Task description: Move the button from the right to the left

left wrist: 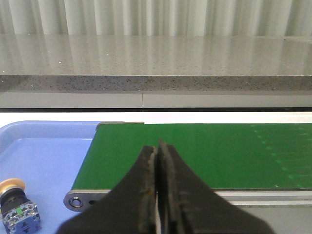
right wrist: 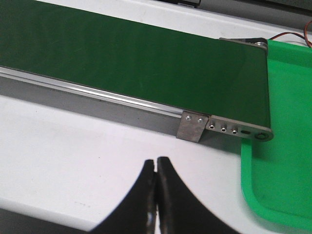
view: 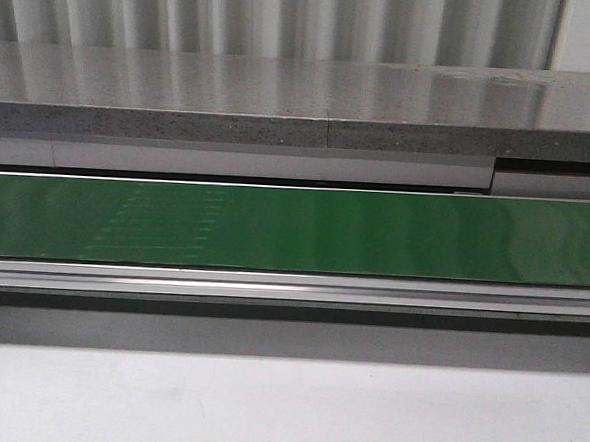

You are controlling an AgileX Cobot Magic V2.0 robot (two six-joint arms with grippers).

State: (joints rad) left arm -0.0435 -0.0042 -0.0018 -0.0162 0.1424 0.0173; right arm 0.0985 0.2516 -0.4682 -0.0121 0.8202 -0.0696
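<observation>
Background: corrugated grey wall (view: 288, 15) behind a speckled grey stone ledge (view: 282, 100) that runs the full width of the front view.
Worktop: white surface (view: 283, 411), bare along its near edge in the front view.
Belt: green conveyor belt (view: 294, 229) lying across the worktop, parallel to the ledge, with an aluminium side rail (view: 291, 286) on its near side.
Blue tray: light blue tray (left wrist: 44, 151) at one end of the belt, seen in the left wrist view; the belt end overlaps its rim.
Button: button (left wrist: 18, 207) lying in the blue tray, near the belt's end roller bracket but apart from it; yellow-orange head, black body, blue-grey block with screws. Partly cut off by the picture edge.
Green tray: green tray (right wrist: 285, 161) at the other end of the belt, seen in the right wrist view; the visible part holds nothing.
Left end effector: left end effector (left wrist: 158, 151), fingers pressed together, nothing between them; over the near edge of the belt.
Right end effector: right end effector (right wrist: 156, 168), fingers pressed together, nothing between them; over the white worktop, near the belt end by the green tray.
Wires: red and black wires (right wrist: 292, 36) at the far corner of the green tray.
</observation>
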